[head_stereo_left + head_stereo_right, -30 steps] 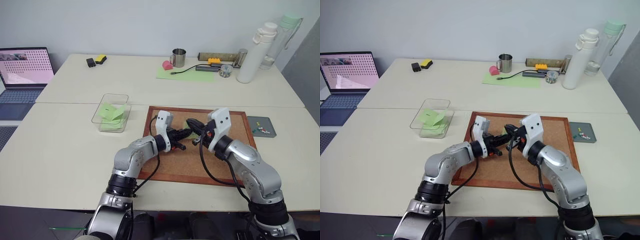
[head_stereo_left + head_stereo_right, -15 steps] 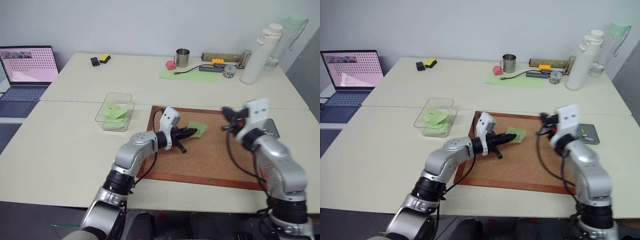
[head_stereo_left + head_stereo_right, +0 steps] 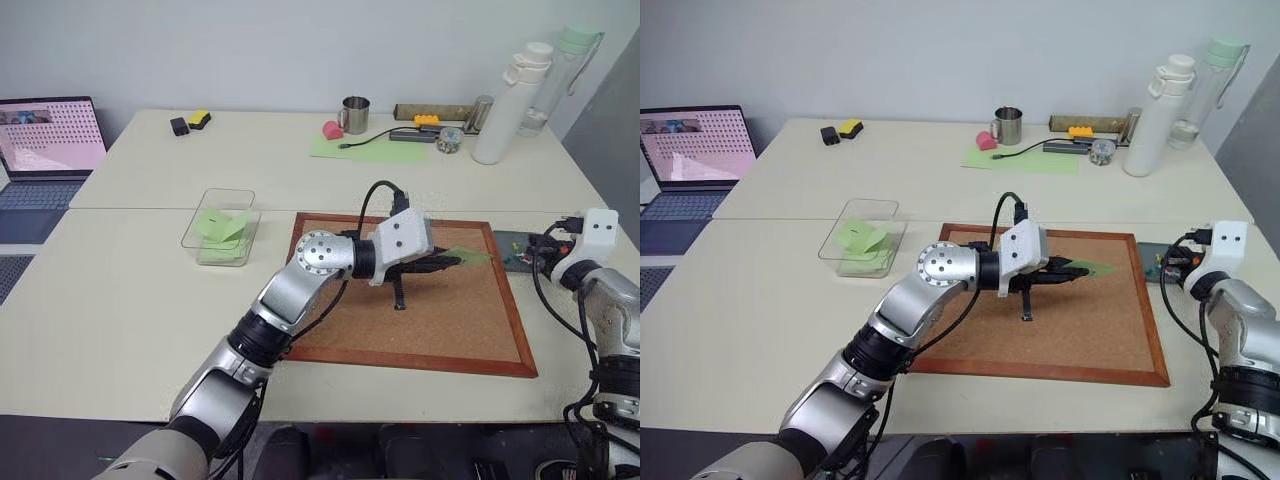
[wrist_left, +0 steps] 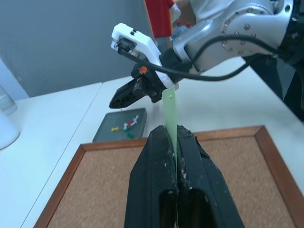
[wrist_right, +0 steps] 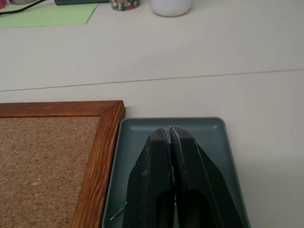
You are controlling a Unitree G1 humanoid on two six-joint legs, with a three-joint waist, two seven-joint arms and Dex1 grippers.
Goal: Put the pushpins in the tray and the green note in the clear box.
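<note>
The clear box sits on the counter well to the left of the left pincer, which hangs above the corkboard clamped on the green note. The nearer left arm must swing back. The right pincer is closed over the tray; whether it grips a pushpin cannot be told.

Light green note, dark grey tray, brown speckled corkboard, black tools.

The right gripper's fingers are covering the middle of the tray, hiding whatever they are pinching; the pushpins beyond the left gripper are showing too small to count
</note>
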